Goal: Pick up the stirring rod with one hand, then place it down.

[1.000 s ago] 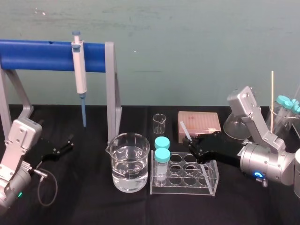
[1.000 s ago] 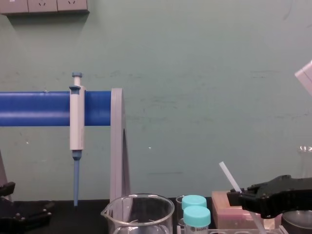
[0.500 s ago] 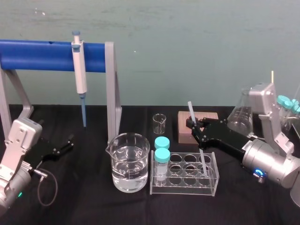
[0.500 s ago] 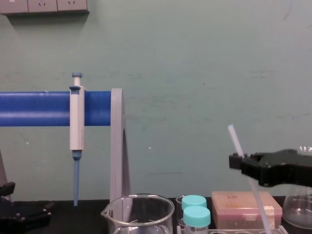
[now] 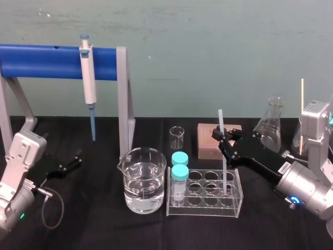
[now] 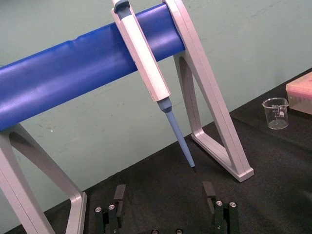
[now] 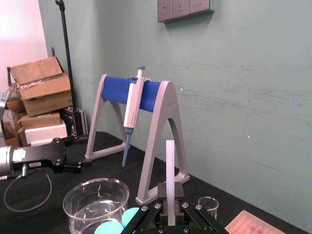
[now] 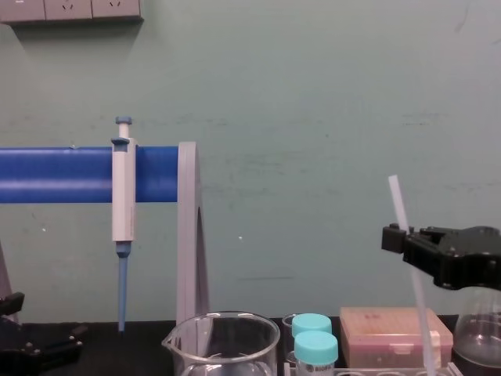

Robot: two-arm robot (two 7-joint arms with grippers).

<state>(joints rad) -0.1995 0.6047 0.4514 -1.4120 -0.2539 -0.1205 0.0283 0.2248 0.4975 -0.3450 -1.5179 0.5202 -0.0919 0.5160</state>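
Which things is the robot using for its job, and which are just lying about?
In the job: rod, held nearly upright by the right tool.

Lying about: pipette, beaker, rack, flask, box; left tool parked at left.

I am gripping a translucent white rod (image 5: 220, 119) in my black right gripper (image 5: 222, 138); my left gripper (image 5: 76, 159) is showing black too. Far left, a white pipette (image 5: 88, 78) with a blue tip is hanging on a blue bar (image 5: 47, 61). Teal caps (image 5: 180, 159) and a pink box (image 5: 205, 141) are sitting on the black table (image 5: 104, 221), against a pale green wall (image 5: 208, 52).
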